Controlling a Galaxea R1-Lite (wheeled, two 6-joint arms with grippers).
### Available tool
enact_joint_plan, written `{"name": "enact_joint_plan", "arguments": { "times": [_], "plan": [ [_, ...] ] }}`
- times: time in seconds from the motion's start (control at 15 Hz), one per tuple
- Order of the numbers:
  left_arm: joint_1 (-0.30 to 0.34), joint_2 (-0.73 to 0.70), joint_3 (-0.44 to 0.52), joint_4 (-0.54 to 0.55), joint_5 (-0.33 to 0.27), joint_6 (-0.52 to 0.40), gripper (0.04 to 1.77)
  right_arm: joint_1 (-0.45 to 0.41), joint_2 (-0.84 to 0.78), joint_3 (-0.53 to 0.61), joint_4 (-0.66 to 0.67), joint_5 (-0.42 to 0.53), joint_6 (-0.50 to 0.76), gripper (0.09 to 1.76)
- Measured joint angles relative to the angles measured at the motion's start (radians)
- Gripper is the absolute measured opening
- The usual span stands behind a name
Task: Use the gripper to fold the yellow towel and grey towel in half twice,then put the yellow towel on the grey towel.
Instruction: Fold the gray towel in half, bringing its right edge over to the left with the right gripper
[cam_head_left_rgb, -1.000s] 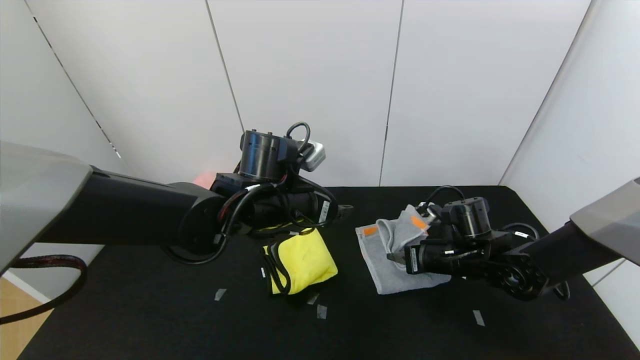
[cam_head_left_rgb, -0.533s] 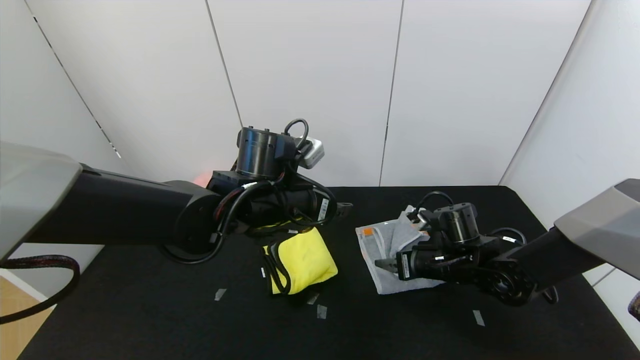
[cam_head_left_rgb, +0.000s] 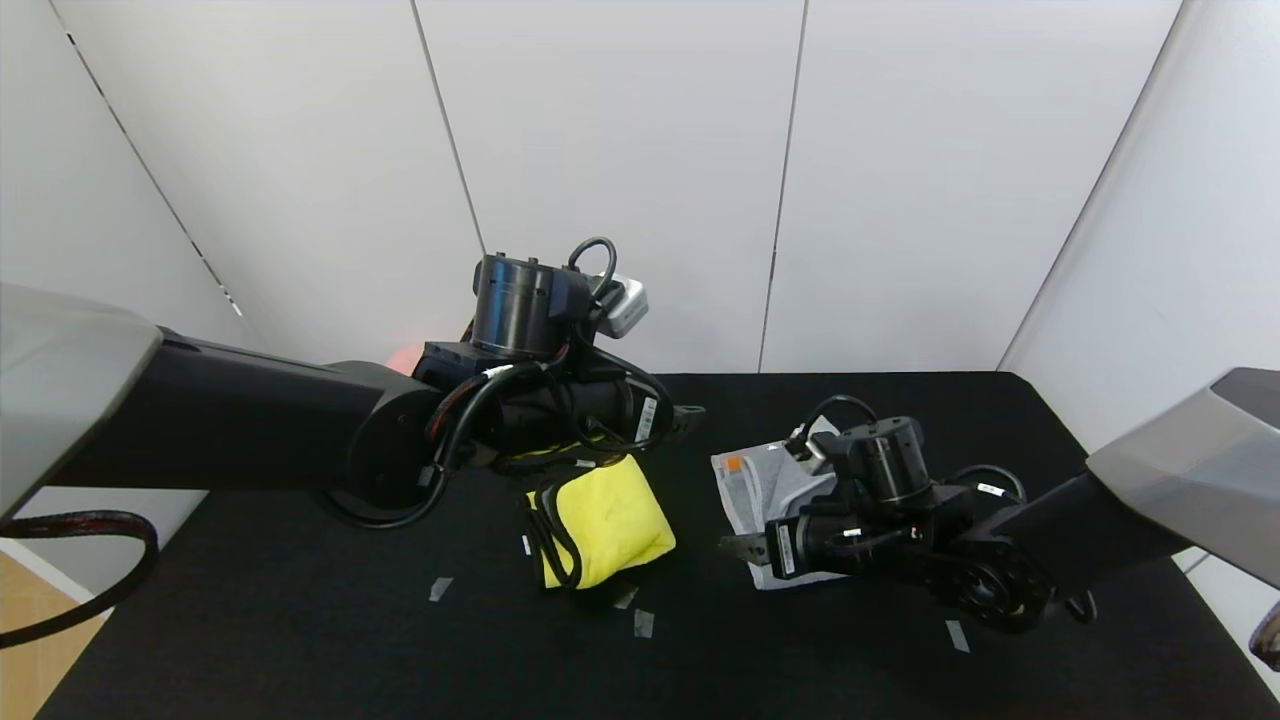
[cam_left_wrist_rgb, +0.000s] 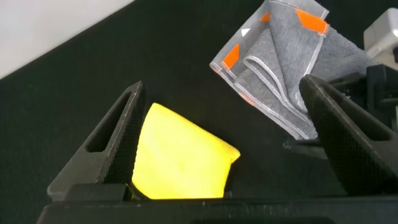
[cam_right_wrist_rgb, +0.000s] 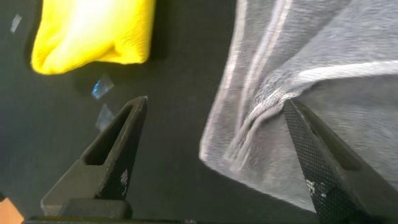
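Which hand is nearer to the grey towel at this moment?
Right. The right hand is open at the grey towel, straddling its near edge. The left hand hangs open above the yellow towel, apart from the grey one.

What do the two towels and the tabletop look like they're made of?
Yellow towel: soft, plush cloth, maybe microfibre; puffy rounded folds, black trim.
Grey towel: looks like terry cotton; nubby pile, paler hemmed band with orange marks.
Tabletop: matte black, likely fabric or felt covering; no glare, hard to confirm.
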Motion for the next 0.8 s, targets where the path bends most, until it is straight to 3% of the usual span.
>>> {"name": "enact_joint_plan", "arguments": {
  "times": [0.47,0.8],
  "plan": [
    [0.000,0.001,0.000,0.000,0.000,0.000,1.72,0.010,-0.050,0.000,-0.001,-0.010,0.000,1.66],
    [-0.001,0.001,0.002,0.000,0.000,0.000,1.72,-0.036,-0.163,0.005,-0.001,-0.023,0.001,1.68]
  ]
}}
